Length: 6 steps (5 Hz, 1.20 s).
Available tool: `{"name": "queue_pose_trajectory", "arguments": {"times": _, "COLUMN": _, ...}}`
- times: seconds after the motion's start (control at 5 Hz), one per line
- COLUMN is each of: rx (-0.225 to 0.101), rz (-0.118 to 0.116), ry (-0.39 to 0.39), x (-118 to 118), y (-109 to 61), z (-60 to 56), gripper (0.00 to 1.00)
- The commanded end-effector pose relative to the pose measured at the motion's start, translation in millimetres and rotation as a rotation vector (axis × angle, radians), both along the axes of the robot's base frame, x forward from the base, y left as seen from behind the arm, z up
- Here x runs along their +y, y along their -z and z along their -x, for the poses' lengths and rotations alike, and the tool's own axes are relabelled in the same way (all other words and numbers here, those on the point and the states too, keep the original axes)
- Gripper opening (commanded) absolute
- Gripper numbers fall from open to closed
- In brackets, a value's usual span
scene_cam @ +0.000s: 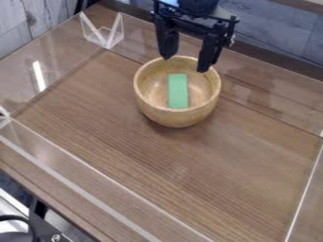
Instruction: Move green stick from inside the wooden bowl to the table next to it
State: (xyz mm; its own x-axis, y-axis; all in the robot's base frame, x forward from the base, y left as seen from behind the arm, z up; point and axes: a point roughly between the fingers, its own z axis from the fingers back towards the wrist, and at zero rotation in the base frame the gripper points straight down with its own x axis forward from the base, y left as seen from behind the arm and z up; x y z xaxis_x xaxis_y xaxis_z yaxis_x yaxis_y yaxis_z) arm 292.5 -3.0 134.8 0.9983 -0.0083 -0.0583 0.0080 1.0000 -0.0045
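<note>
The green stick lies flat on the bottom of the wooden bowl, its long side running away from the camera. The bowl stands on the dark wood-grain table, toward the far side. My gripper hangs just above the bowl's far rim, pointing down. Its two dark fingers stand wide apart with nothing between them. The fingertips are level with the rim, over the stick's far end, and do not touch the stick.
Low clear acrylic walls edge the tabletop on all sides. A clear bracket stands at the far left corner. Bare wood stretches in front of the bowl and to its left and right.
</note>
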Motion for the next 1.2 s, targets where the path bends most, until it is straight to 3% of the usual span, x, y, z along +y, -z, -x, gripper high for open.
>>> {"name": "queue_pose_trajectory", "arguments": {"times": 0.0, "rx": 0.004, "rz": 0.006, "ry": -0.031, "x": 5, "y": 16.8, "z": 5.9, "gripper": 1.00}}
{"name": "queue_pose_trajectory", "arguments": {"times": 0.2, "rx": 0.005, "rz": 0.009, "ry": 0.013, "x": 6, "y": 26.8, "z": 10.9, "gripper": 1.00}}
{"name": "queue_pose_trajectory", "arguments": {"times": 0.4, "rx": -0.013, "rz": 0.025, "ry": 0.039, "x": 9, "y": 28.5, "z": 10.5, "gripper": 1.00}}
{"name": "queue_pose_trajectory", "arguments": {"times": 0.8, "rx": -0.074, "rz": 0.051, "ry": -0.080, "x": 30, "y": 41.4, "z": -13.7, "gripper": 1.00}}
{"name": "queue_pose_trajectory", "arguments": {"times": 1.0, "rx": -0.090, "rz": 0.062, "ry": -0.139, "x": 36, "y": 52.4, "z": -17.8, "gripper": 1.00}}
